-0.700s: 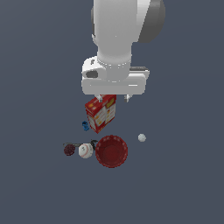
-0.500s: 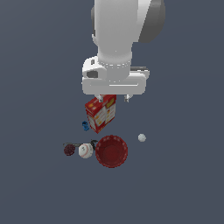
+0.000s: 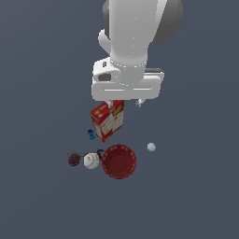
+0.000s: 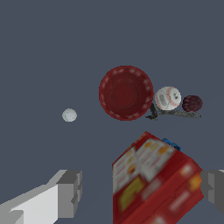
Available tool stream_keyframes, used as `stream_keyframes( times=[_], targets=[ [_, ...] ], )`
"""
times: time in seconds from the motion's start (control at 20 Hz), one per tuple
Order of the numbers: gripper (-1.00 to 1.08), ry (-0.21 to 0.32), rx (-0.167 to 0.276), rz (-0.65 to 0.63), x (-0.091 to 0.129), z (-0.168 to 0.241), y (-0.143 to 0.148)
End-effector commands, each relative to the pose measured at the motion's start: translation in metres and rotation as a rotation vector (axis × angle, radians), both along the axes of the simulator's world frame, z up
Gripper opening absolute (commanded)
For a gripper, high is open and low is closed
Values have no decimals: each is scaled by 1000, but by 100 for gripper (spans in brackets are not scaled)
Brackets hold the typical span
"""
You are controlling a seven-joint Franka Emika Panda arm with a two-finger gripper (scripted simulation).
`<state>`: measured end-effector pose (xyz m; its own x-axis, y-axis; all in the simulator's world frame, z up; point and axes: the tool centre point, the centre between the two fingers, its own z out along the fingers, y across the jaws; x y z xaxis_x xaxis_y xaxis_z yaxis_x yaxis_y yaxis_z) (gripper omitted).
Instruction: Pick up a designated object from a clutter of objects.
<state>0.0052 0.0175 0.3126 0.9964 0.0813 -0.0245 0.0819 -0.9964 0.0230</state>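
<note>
The white baseball with red stitching [image 3: 92, 161] lies on the floor between the dark maroon ball [image 3: 73, 160] and the red bowl [image 3: 119, 161], close to the bowl's rim. It also shows in the wrist view [image 4: 168, 98], beside the bowl [image 4: 126, 92] and the maroon ball [image 4: 192, 103]. My gripper [image 3: 125, 103] hangs open and empty high above the red-and-white printed box [image 3: 107, 120], well away from the baseball. In the wrist view the gripper [image 4: 140, 190] has one finger on each side of the box [image 4: 153, 179], which lies below it.
A tiny blue item [image 3: 91, 134] sits by the box on the exterior view's left. A tiny pale ball [image 3: 151, 147] lies alone on the exterior view's right of the bowl, also in the wrist view [image 4: 69, 115]. A thin dark object [image 4: 175, 113] lies by the baseball.
</note>
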Motion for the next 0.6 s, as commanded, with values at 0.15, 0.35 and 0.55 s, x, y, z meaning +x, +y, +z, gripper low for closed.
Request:
stream_keyframes(
  times=[0.15,0.35,0.55],
  targets=[
    [100,0,2,2,5,-6,-4],
    [100,-1,7,6,15,-18,-13],
    [100,-3,14,11,29,-37,-26]
  ],
)
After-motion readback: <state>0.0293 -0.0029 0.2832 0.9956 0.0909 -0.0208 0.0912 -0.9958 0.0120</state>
